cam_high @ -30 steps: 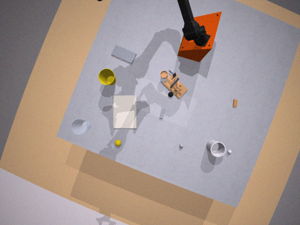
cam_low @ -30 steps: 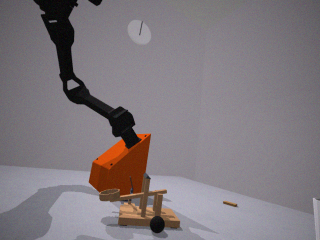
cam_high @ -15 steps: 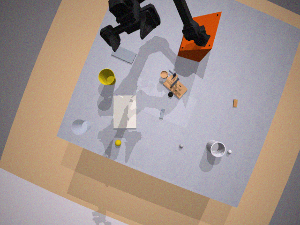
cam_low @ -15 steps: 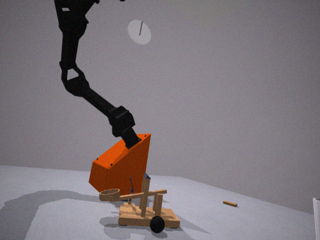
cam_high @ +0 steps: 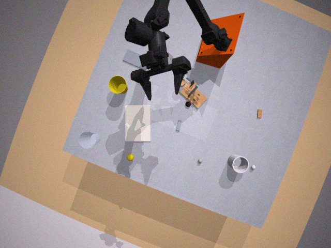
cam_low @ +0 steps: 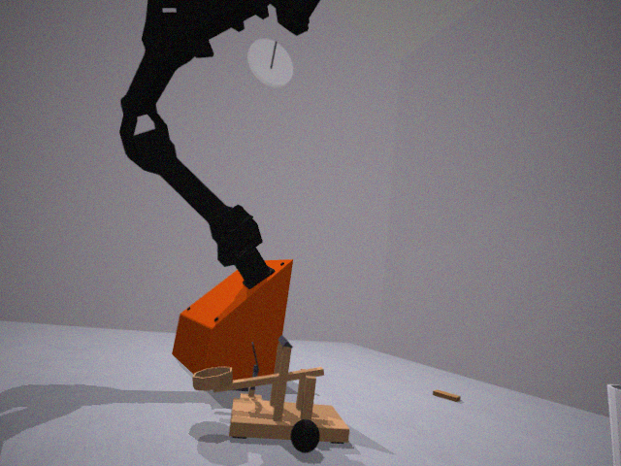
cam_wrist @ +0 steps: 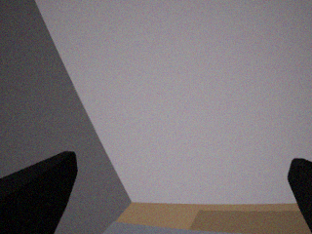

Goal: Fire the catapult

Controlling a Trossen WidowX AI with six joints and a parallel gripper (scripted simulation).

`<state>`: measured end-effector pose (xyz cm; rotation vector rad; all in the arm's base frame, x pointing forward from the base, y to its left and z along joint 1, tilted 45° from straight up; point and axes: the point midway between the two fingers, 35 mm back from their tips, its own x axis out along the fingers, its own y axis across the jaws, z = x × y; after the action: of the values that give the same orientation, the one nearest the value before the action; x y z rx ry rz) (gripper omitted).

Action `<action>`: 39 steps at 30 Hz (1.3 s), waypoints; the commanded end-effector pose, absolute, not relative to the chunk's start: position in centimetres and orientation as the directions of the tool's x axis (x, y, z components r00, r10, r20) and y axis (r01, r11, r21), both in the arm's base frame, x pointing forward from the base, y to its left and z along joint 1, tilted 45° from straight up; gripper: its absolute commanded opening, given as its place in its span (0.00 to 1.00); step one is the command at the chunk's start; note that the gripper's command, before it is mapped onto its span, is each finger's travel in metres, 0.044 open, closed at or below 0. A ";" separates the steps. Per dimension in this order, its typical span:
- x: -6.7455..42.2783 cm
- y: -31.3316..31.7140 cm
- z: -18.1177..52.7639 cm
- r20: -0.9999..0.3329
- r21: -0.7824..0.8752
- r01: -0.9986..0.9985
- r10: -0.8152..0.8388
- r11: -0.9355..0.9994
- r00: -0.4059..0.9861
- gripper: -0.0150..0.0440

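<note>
No writing or labels can be read on anything. The gripper point(cam_high: 162, 92) hangs high over the grey surface point(cam_high: 267, 80) with its fingers spread wide and nothing between them. The wooden catapult point(cam_high: 193, 95) sits near the orange base point(cam_high: 227, 29), a black ball point(cam_high: 187, 104) touching its frame. The white mug point(cam_high: 238, 163) stands well apart, with a small white ball point(cam_high: 199, 160) on one side and a small grey ball on the other. A yellow ball point(cam_high: 130, 157), yellow cup point(cam_high: 117, 84) and white slab point(cam_high: 137, 123) lie elsewhere.

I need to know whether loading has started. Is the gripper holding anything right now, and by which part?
Nothing is held. The gripper hangs high with its jaws wide apart, nothing between them.
</note>
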<state>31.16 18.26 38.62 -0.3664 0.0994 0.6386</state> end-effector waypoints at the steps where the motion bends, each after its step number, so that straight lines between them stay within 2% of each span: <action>1: 32.4 18.2 35.5 -0.293 -0.321 -0.591 0.516 0.740 0.805 1.00; 11: 34.7 17.4 27.0 -0.525 -0.376 -0.581 0.351 0.722 0.775 1.00; 22: 35.1 15.4 18.3 -0.724 -0.450 -0.609 0.133 0.653 0.677 1.00; 31: 34.1 12.9 12.0 -0.825 -0.502 -0.669 -0.072 0.548 0.561 1.00; 39: 32.4 10.4 7.3 -0.858 -0.514 -0.744 -0.257 0.427 0.445 1.00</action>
<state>33.17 11.24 8.79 -1.0694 1.0511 0.3986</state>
